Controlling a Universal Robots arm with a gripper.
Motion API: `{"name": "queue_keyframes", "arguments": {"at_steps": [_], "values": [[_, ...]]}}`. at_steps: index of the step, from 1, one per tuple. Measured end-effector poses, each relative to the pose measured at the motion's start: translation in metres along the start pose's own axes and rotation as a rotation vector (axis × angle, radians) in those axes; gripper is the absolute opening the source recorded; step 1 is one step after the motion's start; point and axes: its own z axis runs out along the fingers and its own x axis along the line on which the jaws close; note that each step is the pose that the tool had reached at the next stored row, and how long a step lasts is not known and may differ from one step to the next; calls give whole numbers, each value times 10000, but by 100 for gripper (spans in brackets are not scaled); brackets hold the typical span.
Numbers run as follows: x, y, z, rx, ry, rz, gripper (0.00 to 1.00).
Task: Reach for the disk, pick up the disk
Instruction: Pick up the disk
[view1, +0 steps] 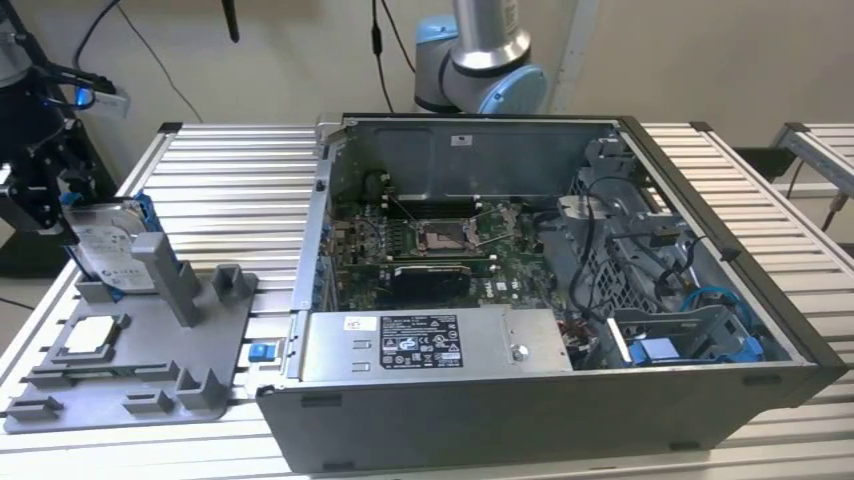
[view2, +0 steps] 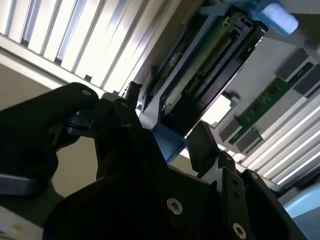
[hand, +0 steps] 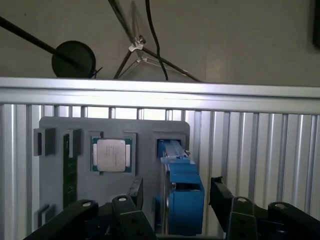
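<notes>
— Blue-framed silver-grey rectangular hard drive (view1: 107, 245): where is it found?
— Stood on edge in the grey plastic tray (view1: 134, 378), nine o'clock from the open computer case (view1: 534, 410) (exterior view); straddled by the black gripper (hand: 176, 186), fingers parted.

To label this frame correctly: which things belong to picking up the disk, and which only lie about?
Job in hand: disk; gripper, open on either side of it.
Lying about: square chip; computer case; long grey box.
</notes>
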Motion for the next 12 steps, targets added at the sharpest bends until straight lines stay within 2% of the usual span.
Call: {"name": "queue_keyframes", "arguments": {"at_steps": [10,12], "values": [[-2,-3,182,1,-16,-10,100],[-2,-3,195,0,-20,-10,100]]}}
